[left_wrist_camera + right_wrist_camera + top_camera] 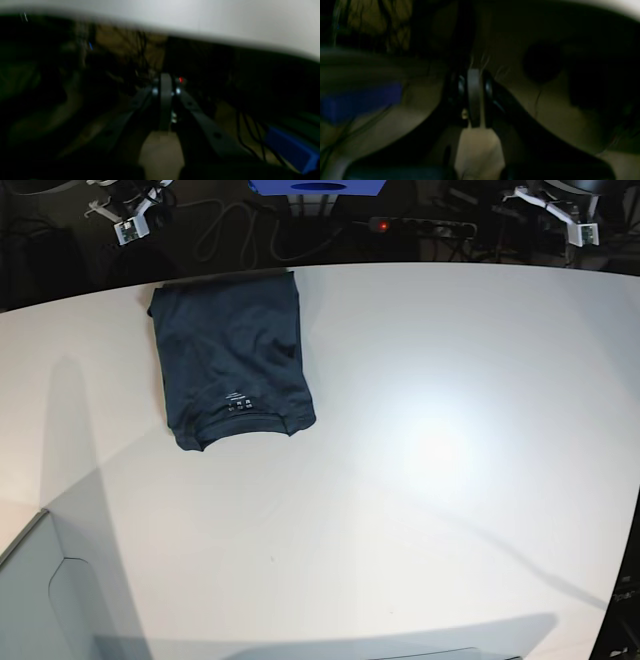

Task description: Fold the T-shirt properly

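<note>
Navy cotton of the T-shirt (232, 358) was seen folded into a compact rectangle on the white bench (430, 480), well apart from both hands. The left hand (165, 100) and the right hand (474, 97) were closed on nothing, both held off the bench edge. The fabric was judged soft, light and limp; any further hold would best be taken at a folded edge or corner. A blue box (318, 187) and cables (235, 230) lay beyond the bench; nothing obstructed the garment.
</note>
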